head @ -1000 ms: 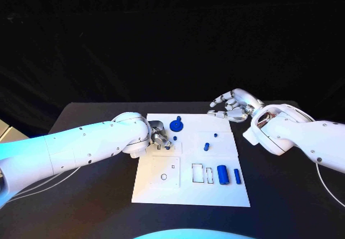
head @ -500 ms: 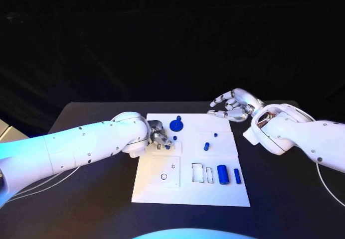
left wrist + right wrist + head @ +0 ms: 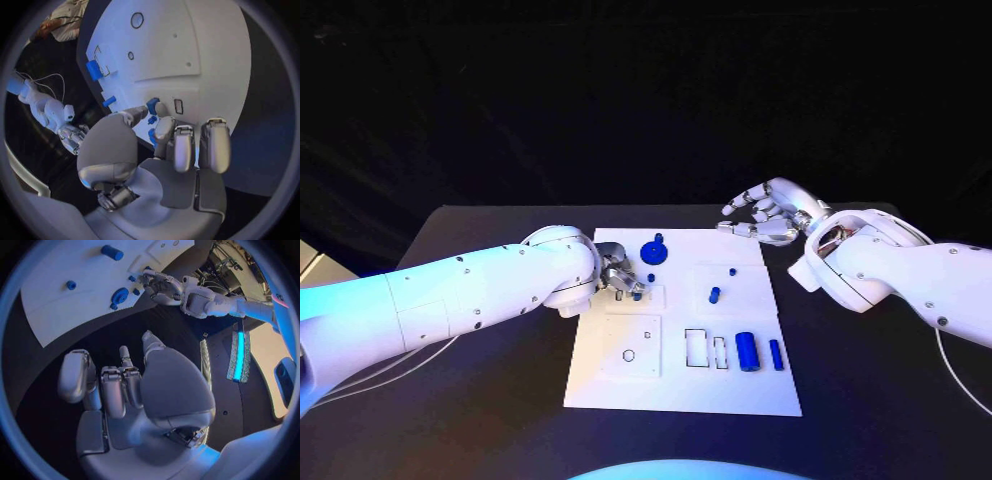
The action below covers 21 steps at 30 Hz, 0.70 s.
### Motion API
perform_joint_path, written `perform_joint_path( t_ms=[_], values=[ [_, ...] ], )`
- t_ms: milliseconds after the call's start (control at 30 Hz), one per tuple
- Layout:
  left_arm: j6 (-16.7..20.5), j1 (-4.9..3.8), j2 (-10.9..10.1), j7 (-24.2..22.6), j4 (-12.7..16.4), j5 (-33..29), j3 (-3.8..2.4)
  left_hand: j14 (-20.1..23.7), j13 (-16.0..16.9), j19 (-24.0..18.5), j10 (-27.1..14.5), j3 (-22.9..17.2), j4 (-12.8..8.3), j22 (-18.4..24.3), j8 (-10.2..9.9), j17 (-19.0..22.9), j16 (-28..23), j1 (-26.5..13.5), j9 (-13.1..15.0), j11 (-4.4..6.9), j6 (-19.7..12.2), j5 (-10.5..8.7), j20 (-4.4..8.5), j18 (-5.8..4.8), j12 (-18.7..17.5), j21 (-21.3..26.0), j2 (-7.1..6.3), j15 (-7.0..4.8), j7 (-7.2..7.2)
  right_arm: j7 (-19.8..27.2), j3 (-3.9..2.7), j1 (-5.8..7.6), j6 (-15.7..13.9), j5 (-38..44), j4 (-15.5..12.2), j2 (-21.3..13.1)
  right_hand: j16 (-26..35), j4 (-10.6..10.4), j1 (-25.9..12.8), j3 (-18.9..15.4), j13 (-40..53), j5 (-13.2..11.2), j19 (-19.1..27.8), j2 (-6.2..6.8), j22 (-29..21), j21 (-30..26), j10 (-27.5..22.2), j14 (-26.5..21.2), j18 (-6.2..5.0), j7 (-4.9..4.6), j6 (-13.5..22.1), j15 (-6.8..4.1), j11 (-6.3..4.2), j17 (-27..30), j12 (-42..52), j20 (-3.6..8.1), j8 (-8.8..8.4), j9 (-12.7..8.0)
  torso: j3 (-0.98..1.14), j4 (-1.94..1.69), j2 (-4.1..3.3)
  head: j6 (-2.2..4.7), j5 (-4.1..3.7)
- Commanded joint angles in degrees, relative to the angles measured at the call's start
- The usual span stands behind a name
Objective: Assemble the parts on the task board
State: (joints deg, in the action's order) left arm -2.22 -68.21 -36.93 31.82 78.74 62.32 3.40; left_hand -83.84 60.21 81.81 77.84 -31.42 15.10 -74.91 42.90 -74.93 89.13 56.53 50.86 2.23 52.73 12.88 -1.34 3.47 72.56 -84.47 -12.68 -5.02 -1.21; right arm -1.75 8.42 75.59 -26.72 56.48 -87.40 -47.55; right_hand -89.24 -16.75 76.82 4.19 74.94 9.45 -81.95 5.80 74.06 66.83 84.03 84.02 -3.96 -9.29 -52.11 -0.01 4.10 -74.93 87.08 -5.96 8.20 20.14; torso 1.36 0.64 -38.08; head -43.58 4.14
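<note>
Lying in the middle of the black worktop (image 3: 488, 390), one white task board (image 3: 682, 390) reaches from near the worktop's far edge toward its near edge. Blue parts counted in the head view: one round disc part (image 3: 656, 249) with a stub at the board's far end, three small pegs (image 3: 714, 294) standing around mid-board, one thick cylinder (image 3: 747, 351) and one thin bar (image 3: 776, 353) side by side near the board's right edge, and one small blue piece (image 3: 651, 278) just by the left fingers. Two arms, two hands.

Left robot hand (image 3: 620, 277) sits over the board's left edge, far half, fingers curled down with fingertips (image 3: 154, 106) above the board surface around small blue bits. It looks pinched on one blue piece, but the hold itself is too small to confirm; cannot tell for sure.

Right robot hand (image 3: 764, 213) hangs over the worktop beyond the board's far right corner, fingers loosely spread and half bent, holding nothing, touching nothing.

Left wrist view adds detail: a blue piece against the fingertips next to a small rectangular slot (image 3: 179, 106), plus round holes in the board. Right wrist view shows the right palm (image 3: 134, 390) bare and, past it, the disc part, the pegs and the left robot hand at the board edge.
</note>
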Motion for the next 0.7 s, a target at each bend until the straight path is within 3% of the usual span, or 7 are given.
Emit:
perform_joint_path(
  t_ms=[33, 233, 267, 467, 700],
  values=[
    [-1.65, 0.56, -0.09, 0.00, 0.48, -0.16, 0.29, -5.71, 0.14, 0.08, -0.06, 1.12, 0.39, -2.67, -0.21, -13.49, 0.07, 0.33, 0.11, 0.19, 0.29, 0.03, 0.09, -0.63, 0.36, -0.11, -0.58, -0.31, -0.17, 0.67, -0.01, -0.03, 0.05, 0.16, -0.04, 0.01, 0.29, 0.05, -0.41, -0.23, 12.21, 0.15, 0.54, 0.16, -0.05, -0.20, 3.07, 5.20, -0.89, 0.03, 0.33, 0.20, 0.38, -11.82, -0.39, -0.01, -0.13, 0.01, -0.01, 0.01, 0.01, 0.15, -0.01],
    [-1.50, 0.55, -1.05, 0.36, 1.53, 0.16, -0.42, -5.67, 0.21, -0.07, -0.09, 5.12, 1.63, -2.43, -0.30, -13.36, 0.01, -0.81, 0.43, 0.15, 0.28, -0.10, 0.10, -0.57, 0.46, 0.05, -0.60, -0.29, -0.22, 0.74, -0.01, -0.03, 0.04, 0.14, 0.04, 0.04, 0.34, 0.04, -0.47, -0.27, 12.17, 0.15, 0.58, 0.17, -0.12, -0.32, 3.04, 5.17, -0.91, 0.02, 0.35, 0.20, 0.39, -11.69, -0.42, -0.01, -0.14, 0.01, -0.02, -0.02, 0.05, 0.21, 0.00],
    [-1.41, 0.53, -1.21, 0.40, 1.72, 0.19, -0.59, -5.64, -0.01, -0.06, -0.28, 6.55, 1.68, -2.44, -0.29, -13.22, -0.06, -1.75, 0.62, 0.13, 0.03, -0.83, 0.10, -0.57, 0.35, 0.07, -0.40, -0.29, -0.23, 0.75, -0.01, -0.04, 0.02, 0.14, 0.05, 0.04, 0.34, 0.04, -0.47, -0.27, 12.17, 0.15, 0.58, 0.17, -0.12, -0.32, 3.04, 5.17, -0.91, 0.02, 0.35, 0.20, 0.39, -11.69, -0.42, -0.01, -0.14, 0.01, 0.00, -0.02, 0.04, 0.23, -0.01],
    [-0.96, 0.26, -1.84, 0.44, 2.70, -0.34, -1.50, -5.63, 0.00, -0.07, -0.35, 8.07, 1.70, -2.40, -0.21, -13.19, -0.07, -2.31, 0.86, 0.16, -0.14, -1.87, 0.11, -0.55, 0.41, 0.12, 0.15, -0.31, -0.19, 0.80, -0.01, -0.08, -0.01, 0.10, 0.13, 0.11, 0.34, 0.04, -0.47, -0.27, 12.17, 0.15, 0.58, 0.17, -0.12, -0.32, 3.04, 5.17, -0.91, 0.02, 0.35, 0.20, 0.39, -11.69, -0.42, -0.01, -0.14, 0.01, -0.01, -0.01, 0.04, 0.38, 0.08],
    [-0.45, 0.00, -2.69, 0.14, 3.85, -1.73, -3.37, -5.42, -1.05, -0.55, -1.06, 8.98, 1.67, -1.70, -0.44, -12.49, -0.43, -2.32, 0.93, 0.06, -0.73, -2.02, 0.11, -0.39, -0.26, 0.47, 0.40, -0.29, -0.32, 0.97, -0.01, -0.24, 0.11, -0.09, 0.18, 0.19, 0.36, 0.02, -0.62, -0.34, 12.21, 0.13, 0.61, 0.15, -0.17, -0.42, 3.07, 5.15, -0.92, 0.02, 0.39, 0.21, 0.39, -11.63, -0.39, -0.01, -0.16, 0.00, -0.08, 0.15, -0.04, 0.49, 0.11]
  ],
)
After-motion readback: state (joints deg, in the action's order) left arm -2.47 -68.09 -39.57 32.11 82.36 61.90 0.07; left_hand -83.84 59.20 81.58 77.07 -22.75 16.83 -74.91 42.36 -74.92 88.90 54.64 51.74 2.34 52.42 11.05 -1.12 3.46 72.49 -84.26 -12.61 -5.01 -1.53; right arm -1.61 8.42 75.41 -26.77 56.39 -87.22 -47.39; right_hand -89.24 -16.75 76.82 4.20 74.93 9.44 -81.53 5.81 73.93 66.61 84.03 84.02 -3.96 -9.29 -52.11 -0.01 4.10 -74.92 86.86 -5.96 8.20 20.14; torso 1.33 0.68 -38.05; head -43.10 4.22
